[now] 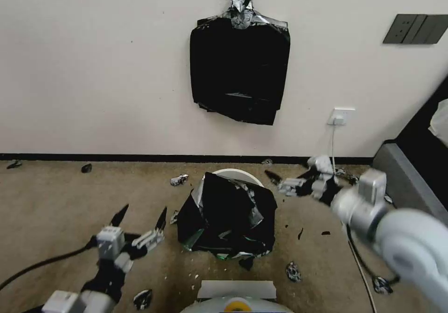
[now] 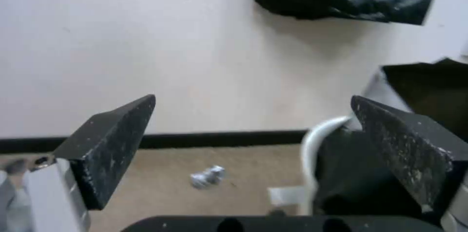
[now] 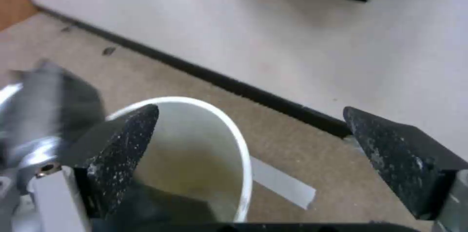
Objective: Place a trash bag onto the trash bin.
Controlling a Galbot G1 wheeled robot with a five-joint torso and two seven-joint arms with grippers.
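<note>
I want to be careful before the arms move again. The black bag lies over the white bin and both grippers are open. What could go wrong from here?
1. The trash bag drapes over the near side of the trash bin, while the far rim is bare; it may slide off.
2. The left gripper and right gripper hold nothing, so a closing grasp could tear the thin film.
3. A push might tip the light bin.

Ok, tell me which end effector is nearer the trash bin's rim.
The right. The right end effector hovers open just off the trash bin rim's right side; the left end effector sits open farther away, to the bin's left.
</note>
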